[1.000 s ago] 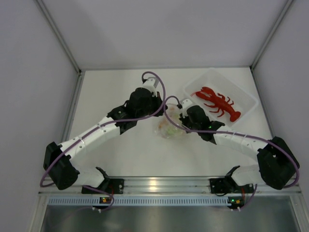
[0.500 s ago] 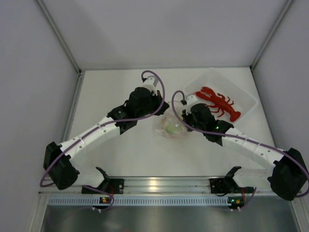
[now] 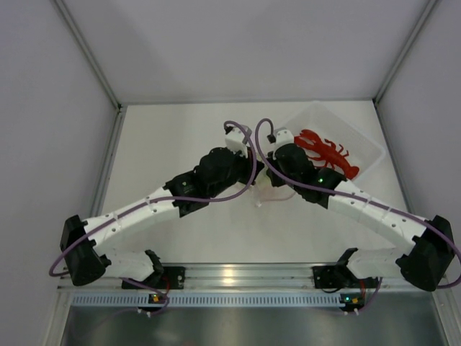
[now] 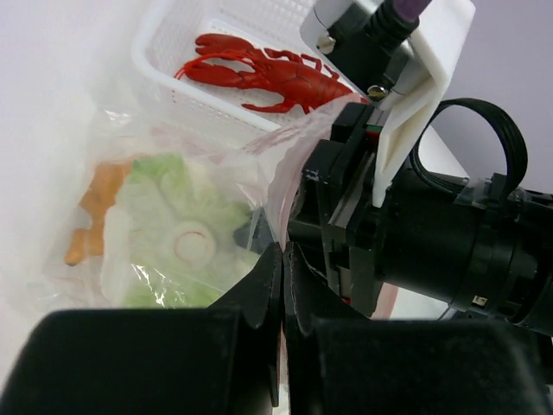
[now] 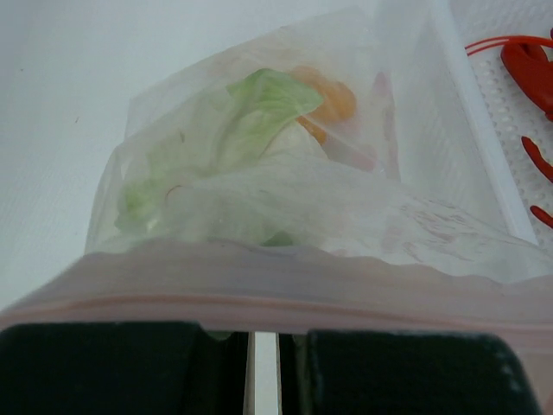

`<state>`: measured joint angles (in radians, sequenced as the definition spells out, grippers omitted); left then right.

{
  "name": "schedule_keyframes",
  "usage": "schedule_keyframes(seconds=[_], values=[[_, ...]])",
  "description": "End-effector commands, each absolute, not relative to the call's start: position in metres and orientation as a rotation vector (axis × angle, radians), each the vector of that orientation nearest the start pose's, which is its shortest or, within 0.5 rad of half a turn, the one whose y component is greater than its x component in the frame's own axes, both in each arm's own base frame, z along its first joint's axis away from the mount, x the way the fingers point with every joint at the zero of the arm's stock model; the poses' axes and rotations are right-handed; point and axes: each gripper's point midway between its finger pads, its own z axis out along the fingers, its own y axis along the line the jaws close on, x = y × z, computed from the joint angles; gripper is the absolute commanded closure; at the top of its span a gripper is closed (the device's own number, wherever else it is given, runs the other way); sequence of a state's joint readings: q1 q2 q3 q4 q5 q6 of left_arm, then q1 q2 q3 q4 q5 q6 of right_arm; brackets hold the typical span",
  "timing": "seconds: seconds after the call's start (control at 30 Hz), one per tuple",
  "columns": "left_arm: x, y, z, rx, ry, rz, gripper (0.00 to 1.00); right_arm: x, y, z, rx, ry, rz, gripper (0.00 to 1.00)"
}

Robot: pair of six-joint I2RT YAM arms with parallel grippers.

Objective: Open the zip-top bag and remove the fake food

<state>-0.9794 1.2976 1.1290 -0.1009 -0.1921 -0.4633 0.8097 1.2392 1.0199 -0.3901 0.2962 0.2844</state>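
Observation:
The zip-top bag [image 4: 164, 164] is a clear crinkly pouch with a pink zip strip [image 5: 276, 290]. It holds a white-and-green leafy piece [image 4: 177, 220] and an orange ridged piece [image 4: 97, 207]. My left gripper [image 4: 283, 252] is shut on the bag's pink edge. My right gripper [image 5: 263, 341] is shut on the zip strip from the other side. In the top view both grippers, the left [image 3: 258, 184] and the right [image 3: 277, 184], meet over the bag [image 3: 270, 196], which is mostly hidden. The red lobster [image 3: 328, 153] lies in the tray.
A rigid clear rectangular tray [image 3: 364, 140] stands at the back right, close beside the bag; it also shows in the left wrist view [image 4: 151, 60]. Grey walls enclose the white table on the left, back and right. The two wrists are almost touching.
The left arm has swung right and the right gripper has moved up and left. They now meet over the bag, which has gone from lying spread in view to bunched and hidden between them.

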Motion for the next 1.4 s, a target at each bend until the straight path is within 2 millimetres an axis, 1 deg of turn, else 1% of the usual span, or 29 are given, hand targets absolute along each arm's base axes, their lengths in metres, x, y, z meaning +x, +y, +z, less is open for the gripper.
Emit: schedule_keyframes(seconds=[0.0, 0.07, 0.13, 0.17, 0.23, 0.3, 0.33, 0.37, 0.4, 0.43, 0.5, 0.57, 0.6, 0.67, 0.7, 0.8, 0.83, 0.9, 1.0, 1.03, 1.07, 1.13, 1.17, 1.27, 1.33, 1.37], values=[[0.262, -0.338, 0.306, 0.281, 1.788, -0.786, 1.0, 0.282, 0.237, 0.23, -0.311, 2.087, 0.331, 1.0], [0.266, -0.331, 0.304, 0.247, 1.788, -0.752, 1.0, 0.277, 0.234, 0.226, -0.332, 2.109, 0.31, 1.0], [0.268, -0.331, 0.299, 0.241, 1.798, -0.729, 1.0, 0.272, 0.234, 0.23, -0.347, 2.109, 0.313, 1.0], [0.27, -0.331, 0.295, 0.234, 1.804, -0.713, 1.0, 0.269, 0.233, 0.229, -0.356, 2.114, 0.311, 1.0], [0.27, -0.335, 0.291, 0.241, 1.811, -0.709, 1.0, 0.262, 0.237, 0.232, -0.391, 2.108, 0.332, 1.0], [0.271, -0.339, 0.282, 0.232, 1.832, -0.698, 1.0, 0.257, 0.235, 0.233, -0.406, 2.119, 0.307, 1.0], [0.272, -0.341, 0.277, 0.232, 1.845, -0.693, 1.0, 0.252, 0.237, 0.233, -0.427, 2.122, 0.302, 1.0], [0.272, -0.342, 0.276, 0.22, 1.848, -0.691, 1.0, 0.25, 0.237, 0.234, -0.433, 2.122, 0.297, 1.0], [0.272, -0.341, 0.275, 0.193, 1.851, -0.691, 1.0, 0.247, 0.235, 0.237, -0.434, 2.118, 0.287, 1.0], [0.273, -0.342, 0.273, 0.183, 1.857, -0.685, 1.0, 0.242, 0.239, 0.239, -0.451, 2.112, 0.298, 1.0], [0.274, -0.341, 0.271, 0.134, 1.864, -0.682, 1.0, 0.234, 0.239, 0.247, -0.461, 2.099, 0.297, 1.0], [0.274, -0.343, 0.264, 0.108, 1.876, -0.671, 1.0, 0.231, 0.237, 0.256, -0.453, 2.084, 0.284, 1.0], [0.275, -0.341, 0.263, 0.088, 1.876, -0.658, 1.0, 0.226, 0.236, 0.255, -0.472, 2.092, 0.271, 1.0], [0.275, -0.336, 0.26, 0.05, 1.876, -0.646, 1.0, 0.224, 0.231, 0.26, -0.471, 2.089, 0.254, 1.0], [0.278, -0.33, 0.261, 0.016, 1.865, -0.62, 1.0, 0.221, 0.228, 0.26, -0.472, 2.092, 0.245, 1.0], [0.278, -0.321, 0.256, -0.023, 1.863, -0.589, 1.0, 0.217, 0.22, 0.264, -0.464, 2.086, 0.249, 1.0], [0.278, -0.319, 0.258, -0.035, 1.855, -0.584, 1.0, 0.215, 0.216, 0.264, -0.466, 2.092, 0.237, 1.0], [0.278, -0.316, 0.254, -0.038, 1.859, -0.574, 1.0, 0.214, 0.208, 0.266, -0.454, 2.09, 0.21, 1.0], [0.276, -0.313, 0.254, -0.044, 1.859, -0.581, 1.0, 0.215, 0.194, 0.266, -0.443, 2.093, 0.142, 1.0], [0.274, -0.313, 0.257, -0.044, 1.854, -0.593, 1.0, 0.215, 0.191, 0.265, -0.442, 2.095, 0.122, 1.0], [0.274, -0.314, 0.256, -0.037, 1.856, -0.596, 1.0, 0.218, 0.184, 0.265, -0.423, 2.094, 0.074, 1.0], [0.272, -0.314, 0.256, -0.021, 1.858, -0.6, 1.0, 0.22, 0.178, 0.265, -0.411, 2.091, 0.032, 1.0], [0.27, -0.316, 0.255, -0.007, 1.863, -0.609, 1.0, 0.224, 0.171, 0.264, -0.39, 2.085, -0.025, 1.0], [0.267, -0.319, 0.253, 0.01, 1.872, -0.627, 1.0, 0.23, 0.165, 0.273, -0.329, 2.059, -0.076, 1.0], [0.266, -0.32, 0.25, 0.015, 1.878, -0.619, 1.0, 0.233, 0.17, 0.283, -0.311, 2.038, -0.039, 1.0], [0.266, -0.32, 0.248, 0.018, 1.881, -0.615, 1.0, 0.233, 0.174, 0.285, -0.307, 2.037, -0.02, 1.0]])
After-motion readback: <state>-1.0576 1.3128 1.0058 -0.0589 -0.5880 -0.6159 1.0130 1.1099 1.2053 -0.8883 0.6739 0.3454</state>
